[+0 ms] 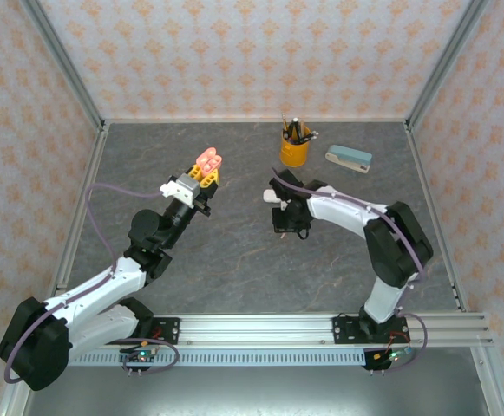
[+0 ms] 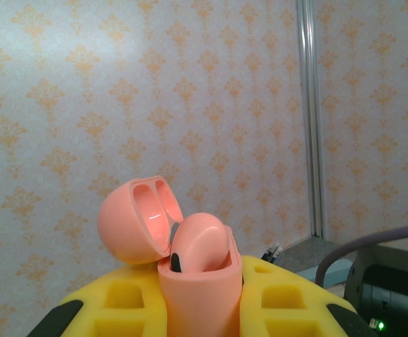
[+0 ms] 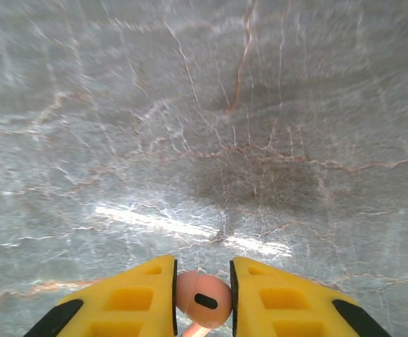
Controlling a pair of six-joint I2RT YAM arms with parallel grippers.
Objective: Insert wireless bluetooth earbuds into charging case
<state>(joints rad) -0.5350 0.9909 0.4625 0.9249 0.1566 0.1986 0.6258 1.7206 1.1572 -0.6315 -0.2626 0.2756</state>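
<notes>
A salmon-pink charging case (image 2: 202, 295) stands upright between the yellow fingers of my left gripper (image 2: 201, 277), which is shut on it. Its lid (image 2: 135, 221) is hinged open to the left, and one pink earbud (image 2: 202, 242) sits in the case body. In the top view the case (image 1: 209, 161) is held up in the air by the left gripper (image 1: 203, 177), left of centre. My right gripper (image 3: 202, 281) points down over the grey table and is shut on a second pink earbud (image 3: 204, 300). It hangs near the table's middle (image 1: 288, 227).
A yellow cup of pens (image 1: 294, 147) stands at the back, with a teal and white box (image 1: 349, 158) to its right. Patterned walls and metal posts enclose the grey marbled table (image 1: 234, 260).
</notes>
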